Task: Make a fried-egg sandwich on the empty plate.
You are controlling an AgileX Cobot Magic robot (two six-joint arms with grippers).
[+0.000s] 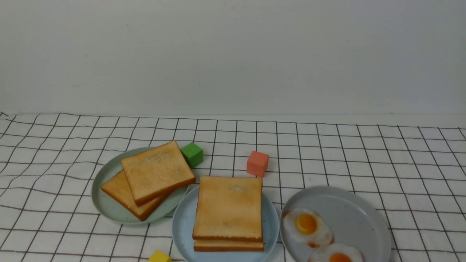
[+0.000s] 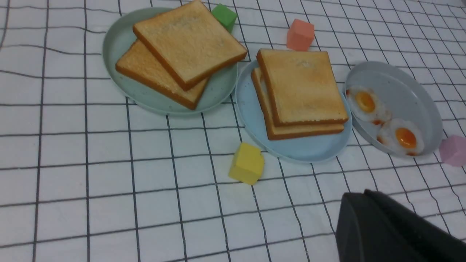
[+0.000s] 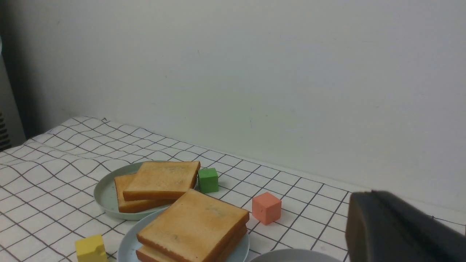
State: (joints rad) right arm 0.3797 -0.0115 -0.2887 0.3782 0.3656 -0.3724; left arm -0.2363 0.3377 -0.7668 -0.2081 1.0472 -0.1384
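Note:
The light blue plate (image 1: 182, 225) stands at the front centre with two toast slices stacked on it, the top slice (image 1: 228, 207) over the lower slice (image 1: 228, 246). What lies between them is hidden. Two fried eggs (image 1: 307, 225) lie on the grey plate (image 1: 349, 211) to its right. Neither arm shows in the front view. My left gripper (image 2: 362, 193) is shut and empty, hovering over bare cloth near the yellow cube (image 2: 247, 168). My right gripper (image 3: 370, 191) is shut and empty, well away from the stack (image 3: 194, 223).
A pale green plate (image 1: 109, 207) at the left holds two more toast slices (image 1: 156, 171). Small cubes lie around: green (image 1: 192, 154), salmon (image 1: 257, 163), yellow (image 1: 159, 256) and pink (image 2: 453, 150). A white wall closes the far side of the checked cloth.

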